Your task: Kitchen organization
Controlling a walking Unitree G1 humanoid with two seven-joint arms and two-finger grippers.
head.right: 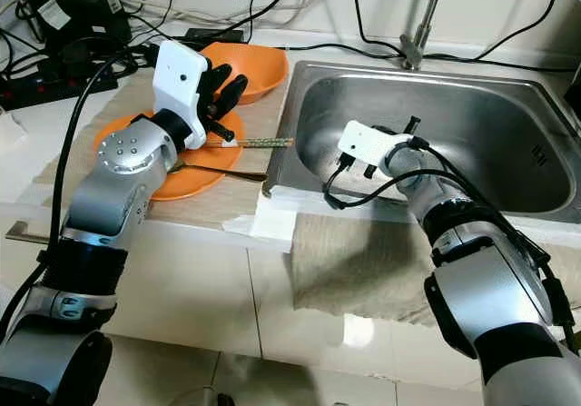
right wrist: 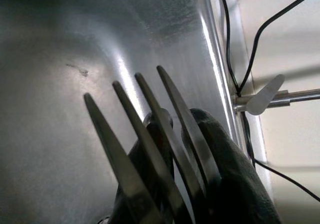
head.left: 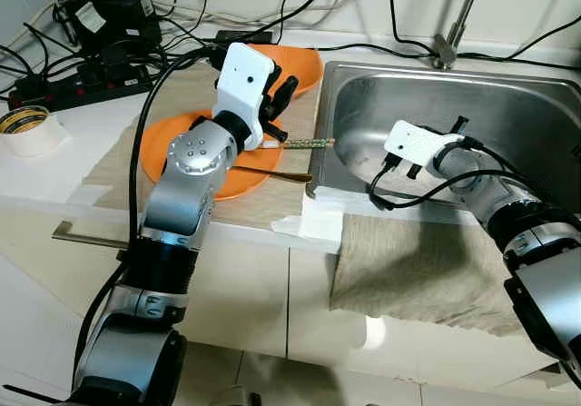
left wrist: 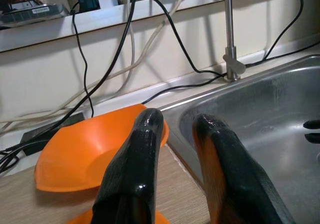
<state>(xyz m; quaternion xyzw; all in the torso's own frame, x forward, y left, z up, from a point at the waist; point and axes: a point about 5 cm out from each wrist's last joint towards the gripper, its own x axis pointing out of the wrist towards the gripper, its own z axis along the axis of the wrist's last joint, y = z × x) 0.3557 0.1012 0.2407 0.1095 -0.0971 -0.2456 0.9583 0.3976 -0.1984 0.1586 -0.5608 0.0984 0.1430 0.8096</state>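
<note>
My right gripper [right wrist: 180, 119] is low inside the steel sink [head.left: 508, 106], shut on a metal fork [right wrist: 118, 159] whose tines stick out past the fingers. My left gripper [head.left: 280, 97] hovers over an orange plate [head.left: 163, 143], its fingers slightly apart with nothing between them, pointing toward an orange bowl [left wrist: 85, 154] behind the plate. A utensil with a patterned handle [head.left: 304, 143] lies from the plate toward the sink rim. A thin gold utensil [head.left: 277, 176] rests on the plate's near edge.
Plate and bowl sit on a beige mat [head.left: 109, 165]. A grey cloth [head.left: 418, 270] hangs over the counter front below the sink. The faucet [head.left: 449, 47] stands behind the sink. A power strip [head.left: 82, 84], cables and a tape roll [head.left: 27, 129] crowd the back left.
</note>
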